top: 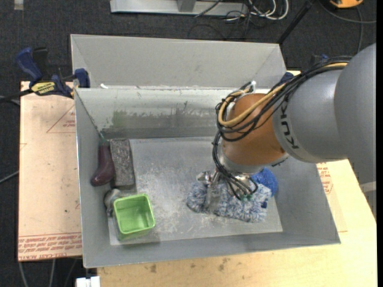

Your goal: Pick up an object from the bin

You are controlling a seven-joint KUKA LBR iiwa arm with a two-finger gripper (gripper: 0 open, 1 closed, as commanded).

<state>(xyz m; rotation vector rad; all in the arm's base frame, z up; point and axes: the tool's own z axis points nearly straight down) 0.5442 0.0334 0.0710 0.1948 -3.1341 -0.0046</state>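
Lifting well here asks, I judge, for a deep bite on a thick fold, then a straight rise. The grey bin (179,64) holds a blue-and-white speckled cloth (242,208), crumpled on its bottom, right of the middle. The arm (326,118) sets the claw (210,197) down on the cloth's left part; if it is open or closed, I cannot tell. The green cup (133,214) lies well apart.

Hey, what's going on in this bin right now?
A robot arm reaches into the grey bin from the right, its gripper down on a crumpled blue and white speckled cloth on the right of the floor. Whether it grips the cloth cannot be seen. A green square cup, a grey block and a dark purple thing lie at the left, away from it.
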